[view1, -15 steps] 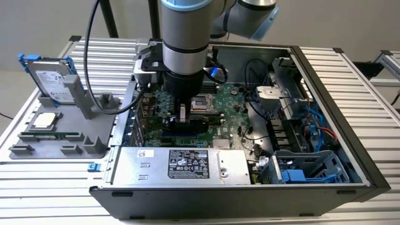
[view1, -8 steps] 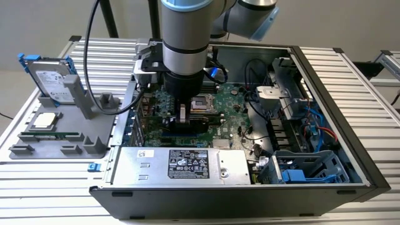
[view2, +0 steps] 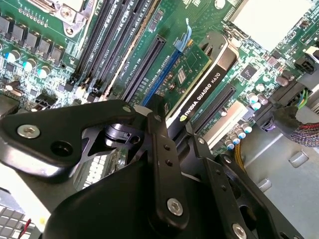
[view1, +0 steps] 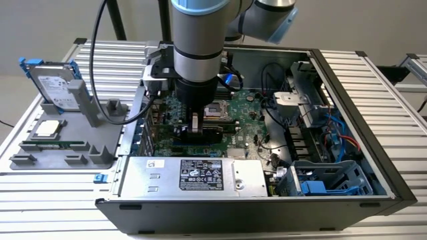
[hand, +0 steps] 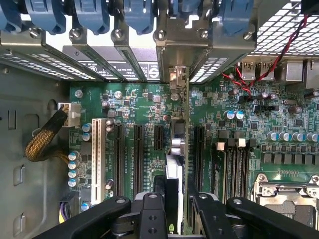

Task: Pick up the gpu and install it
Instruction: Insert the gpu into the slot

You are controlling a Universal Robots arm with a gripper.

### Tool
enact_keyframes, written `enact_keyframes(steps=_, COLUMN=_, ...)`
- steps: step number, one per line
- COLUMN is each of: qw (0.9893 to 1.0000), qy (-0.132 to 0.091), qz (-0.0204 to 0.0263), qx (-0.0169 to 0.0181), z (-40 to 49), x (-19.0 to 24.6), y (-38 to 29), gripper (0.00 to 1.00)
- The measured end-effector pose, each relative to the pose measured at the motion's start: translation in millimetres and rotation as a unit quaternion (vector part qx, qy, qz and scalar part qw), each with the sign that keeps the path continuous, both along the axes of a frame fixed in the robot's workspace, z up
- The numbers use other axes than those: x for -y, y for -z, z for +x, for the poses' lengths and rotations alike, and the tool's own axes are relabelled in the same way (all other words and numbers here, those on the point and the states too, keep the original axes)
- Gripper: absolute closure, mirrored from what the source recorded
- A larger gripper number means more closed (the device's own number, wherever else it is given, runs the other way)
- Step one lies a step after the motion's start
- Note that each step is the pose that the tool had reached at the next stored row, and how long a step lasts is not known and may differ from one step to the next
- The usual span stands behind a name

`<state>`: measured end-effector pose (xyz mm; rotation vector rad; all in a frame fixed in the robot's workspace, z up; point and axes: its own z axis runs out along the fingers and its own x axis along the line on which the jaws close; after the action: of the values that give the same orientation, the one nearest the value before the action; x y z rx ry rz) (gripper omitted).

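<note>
Inside the open computer case (view1: 347,100), my gripper (view1: 195,127) reaches straight down over the motherboard (view1: 250,130). It is shut on the gpu (view1: 212,131), which stands on edge between the fingers. In the second wrist view the gpu (view2: 197,74) shows its green board and black shroud, and its lower edge runs along a blue slot (view2: 158,82); the gripper (view2: 178,133) clamps its upper edge. In the first wrist view the gpu (hand: 177,144) is seen edge-on, and its silver bracket (hand: 178,82) meets the case's rear slot openings above the gripper (hand: 174,201). I cannot tell how deep it sits in the slot.
On the exterior view's left, a grey holder tray (view1: 40,162) carries a hard drive (view1: 57,85), a processor chip (view1: 47,128) and a memory stick (view1: 53,145). A power supply (view1: 193,176) lies along the case front, with a drive cage (view1: 327,180) and cables (view1: 333,135) to the right.
</note>
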<state>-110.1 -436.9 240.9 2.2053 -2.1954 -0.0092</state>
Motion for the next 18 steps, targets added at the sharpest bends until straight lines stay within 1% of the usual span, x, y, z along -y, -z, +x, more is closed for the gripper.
enact_keyframes(steps=18, qw=1.0000, qy=0.000, qz=0.0000, qx=0.0000, z=0.0, x=-0.2, y=0.5, gripper=1.00)
